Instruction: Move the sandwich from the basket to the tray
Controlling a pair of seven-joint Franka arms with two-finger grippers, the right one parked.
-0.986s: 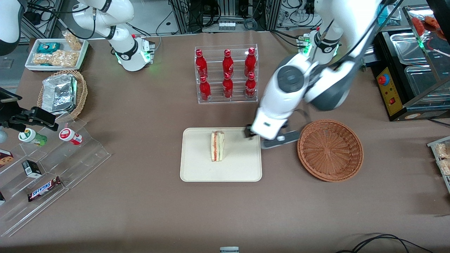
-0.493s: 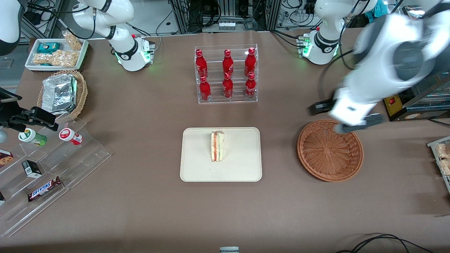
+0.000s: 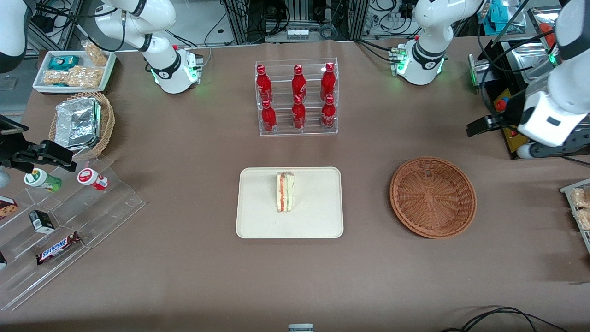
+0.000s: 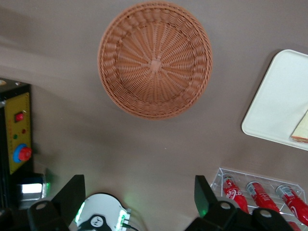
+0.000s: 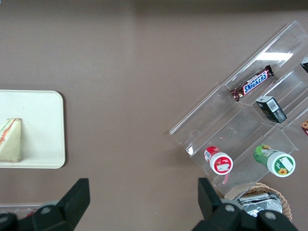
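Pincer (image 4: 137,199) of mine hangs high over the counter (image 3: 184,276) at the working arm's end, fingers (image 4: 72,192) spread apart and holding nothing. Nearest the front camera, the sandwich (image 3: 285,192) stands on its edge in the middle of the tray (image 3: 258,221). Beside the tray, well apart from it, sits the basket (image 3: 433,197), bare inside. Farther off stands the clear rack of red bottles (image 3: 297,99).

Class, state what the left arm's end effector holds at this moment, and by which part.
Nothing. The open end effector hangs empty above the table, farther from the front camera than the reddish-brown wicker basket; the triangular white-bread sandwich sits on the cream rectangular tray.
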